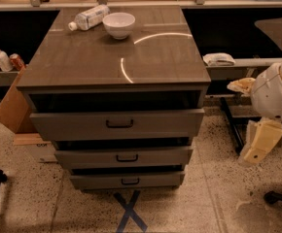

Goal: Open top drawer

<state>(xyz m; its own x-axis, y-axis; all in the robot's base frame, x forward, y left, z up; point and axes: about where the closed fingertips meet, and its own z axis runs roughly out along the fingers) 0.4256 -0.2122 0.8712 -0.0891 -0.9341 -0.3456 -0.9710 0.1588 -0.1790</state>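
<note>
The top drawer [82, 126] is the widest grey-brown panel of the cabinet [82, 62], with a small black bar handle [119, 124] at its centre. Its front stands out a little from the cabinet, with a dark gap above it. Two shallower drawers [92, 157] sit below it, each set further back. My gripper [257, 142] is the cream-coloured part hanging under the white rounded arm joint [277, 93] at the right edge. It is well to the right of the drawer, higher than the drawer, and touches nothing.
A white bowl [119, 23] and a plastic bottle lying on its side [90, 17] rest at the back of the cabinet top. A cardboard box [12, 106] leans at the left. A blue tape X [130, 210] marks the floor in front. A black base [277, 198] is at the right.
</note>
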